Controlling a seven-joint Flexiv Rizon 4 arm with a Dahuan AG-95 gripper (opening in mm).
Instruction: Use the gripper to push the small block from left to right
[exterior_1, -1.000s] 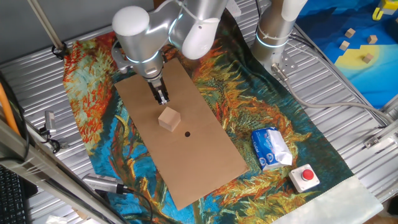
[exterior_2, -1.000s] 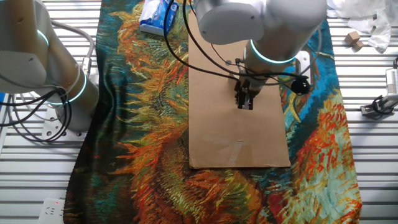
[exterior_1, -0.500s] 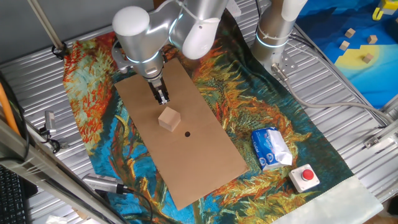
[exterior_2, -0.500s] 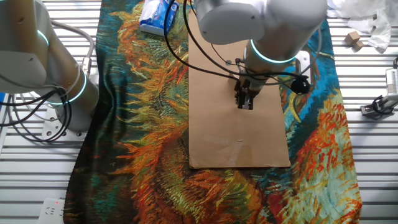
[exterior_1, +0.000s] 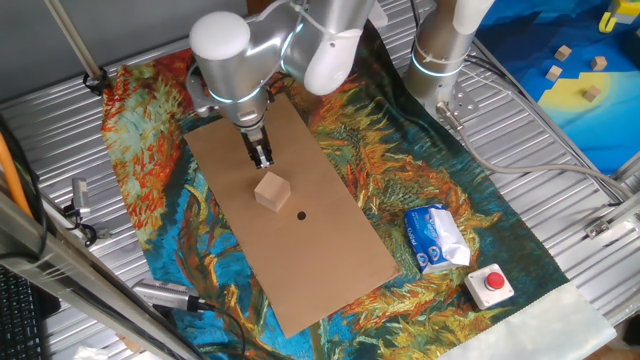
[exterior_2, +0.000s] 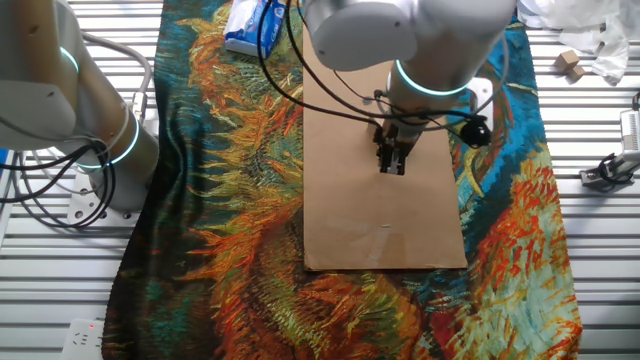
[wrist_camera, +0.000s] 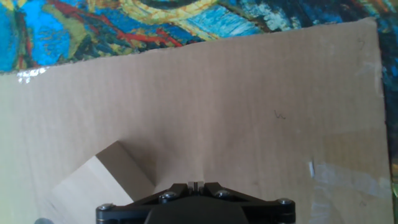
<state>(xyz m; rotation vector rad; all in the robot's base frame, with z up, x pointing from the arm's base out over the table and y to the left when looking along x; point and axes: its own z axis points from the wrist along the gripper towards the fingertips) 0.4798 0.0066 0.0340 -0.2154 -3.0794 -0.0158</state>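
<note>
From the other fixed view, the arm hides the small block from you. In the hand view, the small block (wrist_camera: 93, 186) is cut off by the bottom edge beside the gripper (wrist_camera: 194, 185), whose finger gap you can't judge.

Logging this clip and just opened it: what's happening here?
One robot arm holds its pincer low over a cardboard sheet laid on a painted cloth. A small wooden block sits on the sheet just past the fingertips. The fixed view shows a slight gap, so the push has apparently not begun. The fingers look pressed together.
</note>
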